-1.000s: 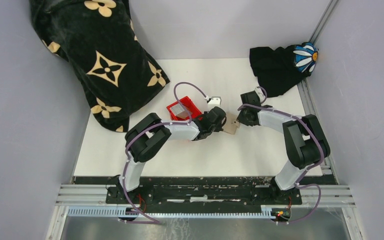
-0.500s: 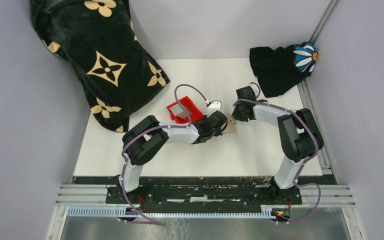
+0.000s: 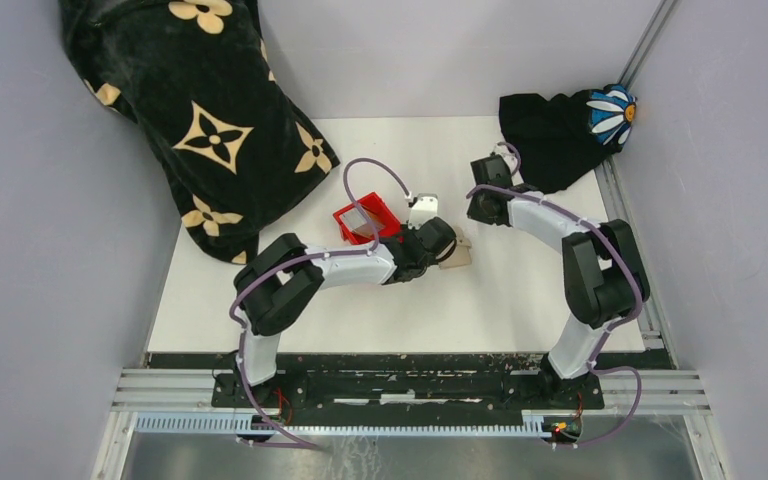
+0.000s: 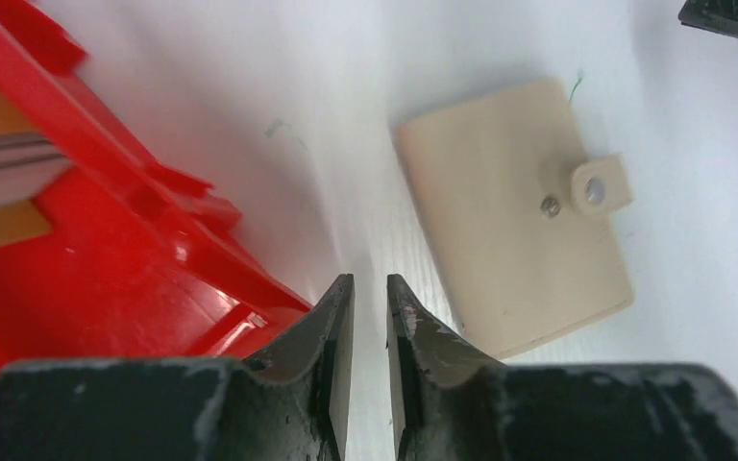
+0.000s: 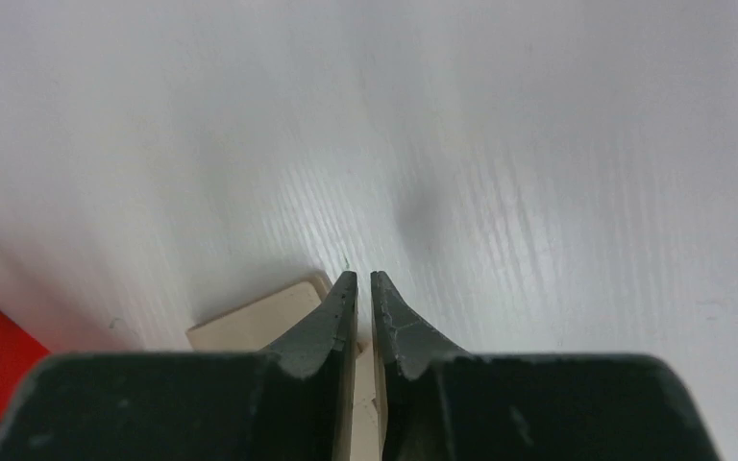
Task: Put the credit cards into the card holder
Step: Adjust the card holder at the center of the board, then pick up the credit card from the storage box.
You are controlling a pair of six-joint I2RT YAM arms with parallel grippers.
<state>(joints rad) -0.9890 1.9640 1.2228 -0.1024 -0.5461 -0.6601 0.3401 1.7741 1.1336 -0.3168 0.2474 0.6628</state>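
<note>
**Left gripper** (image 4: 370, 283): the fingers are nearly together with only a narrow slit between them, and nothing is held. It hangs low over the white table (image 3: 520, 300), between the red bin (image 4: 125, 240) on its left and the card holder (image 4: 514, 254) on its right.

**Right gripper** (image 5: 357, 277): the fingers are drawn almost together and hold nothing. In the top view it sits farther back and to the right of the card holder, apart from it.

**Card holder**: it lies flat on the table near the centre, folded closed. The snap tab (image 4: 601, 185) is wrapped over onto the upper face, and a small metal stud shows just beside it. The tan surface is plain.

**Credit cards** (image 4: 0, 163): they are inside the red bin, where grey edges show against tan surfaces. Their faces cannot be read.

**Surroundings**:
- A black blanket (image 3: 190, 110) printed with tan four-petal flowers and star shapes lies at the far left.
- A black cloth (image 3: 550, 135) with a blue-and-white daisy patch (image 3: 612, 112) lies in the far right corner.
</note>
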